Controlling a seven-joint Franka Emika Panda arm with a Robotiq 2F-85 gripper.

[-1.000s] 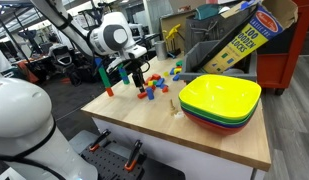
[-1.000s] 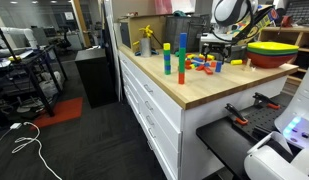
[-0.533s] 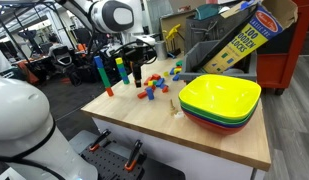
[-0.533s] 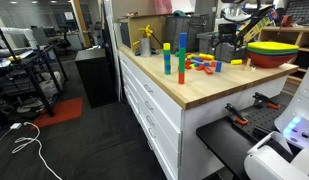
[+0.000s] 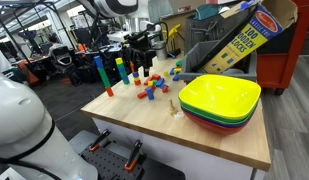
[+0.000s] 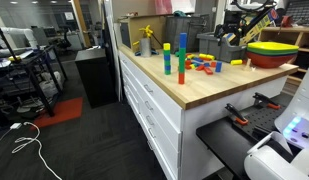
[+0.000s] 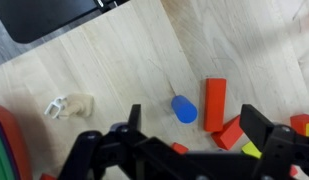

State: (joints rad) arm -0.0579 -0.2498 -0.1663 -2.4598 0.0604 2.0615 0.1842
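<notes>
Jaws: spread wide and empty, hung above the loose blocks [image 5: 149, 90], touching none.
Change: lifted within the last second from low among the blocks to well above them; nothing carried up.
Blue cylinder [image 7: 184, 108]: lay on the worktop [image 5: 144, 120] well apart from the bowl stack [image 5: 222, 98], directly beneath the jaws.
Red block [image 7: 215, 97]: lay just beside the cylinder, on the side away from the bowl stack.
Small wooden piece [image 7: 72, 105]: lay between bowl stack and cylinder.
Block towers [image 5: 99, 72]: stood upright, farther from the bowl stack than the loose blocks.
Reading: judged a lift without a pick; cylinder left ungrasped.
</notes>
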